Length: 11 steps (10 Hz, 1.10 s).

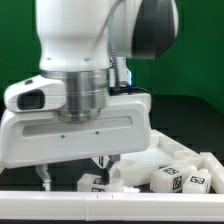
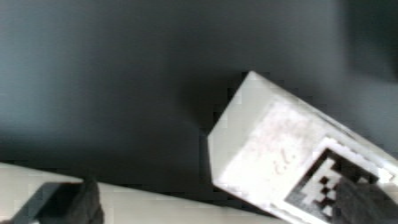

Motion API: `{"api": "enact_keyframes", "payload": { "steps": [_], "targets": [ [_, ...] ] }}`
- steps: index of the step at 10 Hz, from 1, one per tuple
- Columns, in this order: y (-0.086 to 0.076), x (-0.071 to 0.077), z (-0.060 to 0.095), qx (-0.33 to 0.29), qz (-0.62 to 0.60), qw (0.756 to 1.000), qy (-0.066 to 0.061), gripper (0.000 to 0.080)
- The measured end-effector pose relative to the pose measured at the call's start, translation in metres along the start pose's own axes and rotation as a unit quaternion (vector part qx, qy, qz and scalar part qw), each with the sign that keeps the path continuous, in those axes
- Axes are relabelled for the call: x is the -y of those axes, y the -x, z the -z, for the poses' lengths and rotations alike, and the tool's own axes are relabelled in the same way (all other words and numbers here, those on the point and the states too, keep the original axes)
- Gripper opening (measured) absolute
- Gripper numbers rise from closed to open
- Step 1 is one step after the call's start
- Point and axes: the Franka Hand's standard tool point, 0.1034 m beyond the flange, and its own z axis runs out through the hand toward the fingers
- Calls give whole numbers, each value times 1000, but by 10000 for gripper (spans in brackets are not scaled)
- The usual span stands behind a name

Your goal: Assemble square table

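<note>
In the exterior view my gripper (image 1: 77, 172) hangs low over the near side of the table, its wide white body filling the middle. One dark finger (image 1: 43, 176) shows beneath it. White chunky legs with black-and-white tags lie just below and to the exterior view's right: one (image 1: 91, 183), another (image 1: 165, 178), a third (image 1: 196, 181). Part of the white square top (image 1: 165, 148) shows behind them. In the wrist view one white tagged leg (image 2: 294, 150) lies tilted, close by. Two dark fingers show, one far off to the side and touching nothing. The jaws stand wide apart and hold nothing.
A white strip (image 1: 110, 200) runs along the front edge in the exterior view. A green wall stands behind the black table. A pale surface (image 2: 160, 195) fills the low part of the wrist view.
</note>
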Motion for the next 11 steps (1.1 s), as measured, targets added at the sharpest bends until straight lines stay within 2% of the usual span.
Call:
{"api": "enact_keyframes", "payload": {
  "steps": [3,4,5,6,11],
  "targets": [
    [23,-44,2,5,23,1000,5,649],
    [29,-51,3,1,21,1000,1,650],
    [34,-61,5,-7,31,999,10,649],
    [37,-67,6,-7,23,1000,13,649],
    [34,-61,7,-8,27,1000,12,649]
  ]
}}
